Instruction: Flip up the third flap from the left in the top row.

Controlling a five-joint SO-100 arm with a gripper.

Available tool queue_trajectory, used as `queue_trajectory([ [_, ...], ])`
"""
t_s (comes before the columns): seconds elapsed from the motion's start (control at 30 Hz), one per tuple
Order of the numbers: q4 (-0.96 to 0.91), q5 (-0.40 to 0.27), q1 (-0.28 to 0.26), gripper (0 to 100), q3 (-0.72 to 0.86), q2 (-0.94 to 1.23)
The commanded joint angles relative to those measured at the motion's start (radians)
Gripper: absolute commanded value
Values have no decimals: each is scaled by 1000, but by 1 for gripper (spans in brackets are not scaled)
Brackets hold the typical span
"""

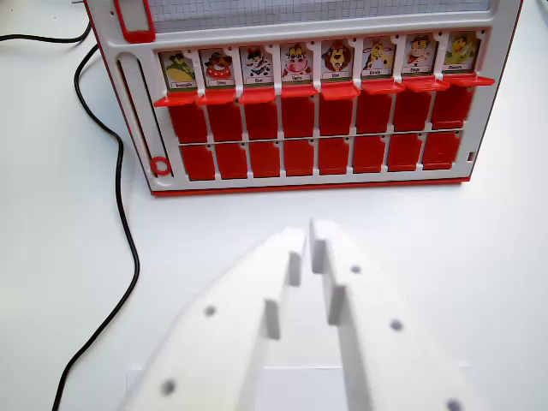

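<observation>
A red-and-white flap board [137,128] lies on the white table in the upper half of the wrist view. Its farthest row has several flaps standing up with animal pictures; the third from the left shows a cat [257,65]. Two nearer rows hold plain red flaps lying flat, among them the third flap of the middle row [261,120] and the third flap of the nearest row [265,159]. My white gripper [309,229] sits below the board's near edge, roughly centred and apart from it. Its fingers are shut with nothing between them.
A black cable [128,231] runs down the table left of the board and curves toward the lower left corner. A slot with a red ring [159,165] runs along the board's left side. Bare white table lies between gripper and board.
</observation>
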Motion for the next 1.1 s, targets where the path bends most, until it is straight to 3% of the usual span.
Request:
queue_trajectory([
  [0.0, 3, -2, -8, 0, -94, 46],
  [1.07, -21, -6, -9, 0, -48, 67],
])
